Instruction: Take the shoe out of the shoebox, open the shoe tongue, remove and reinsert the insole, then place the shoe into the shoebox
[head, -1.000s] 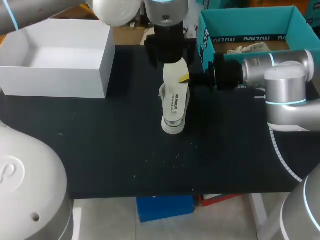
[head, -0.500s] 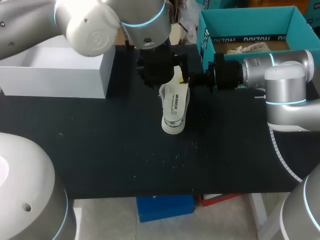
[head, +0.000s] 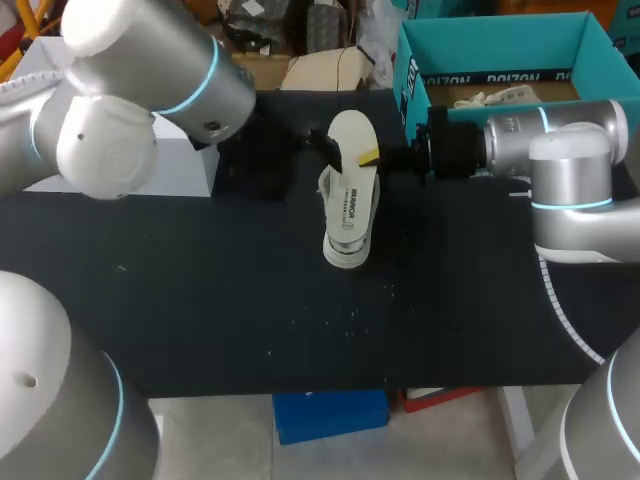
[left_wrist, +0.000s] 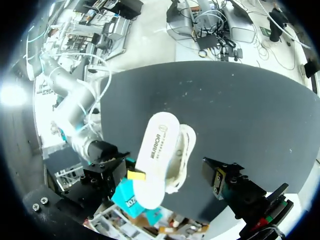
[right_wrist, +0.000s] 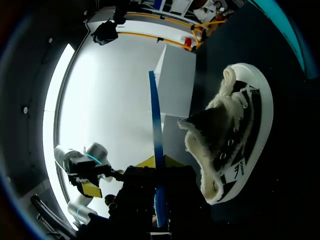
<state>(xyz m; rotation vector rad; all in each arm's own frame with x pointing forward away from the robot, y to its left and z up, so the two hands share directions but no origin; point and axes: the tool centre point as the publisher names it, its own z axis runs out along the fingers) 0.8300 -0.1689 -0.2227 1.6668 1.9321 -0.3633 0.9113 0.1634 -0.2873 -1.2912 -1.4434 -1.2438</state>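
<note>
My right jaws clamp the light, bendy insole at its rim, over the shoe; left jaws apart.

A robotics lab: left arm and right arm over a black table

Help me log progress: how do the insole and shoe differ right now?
The insole is held in the right gripper; the shoe lies ungripped on the table. The insole is flat and thin; the shoe is bulky, with laces. Both are mid-table.
</note>
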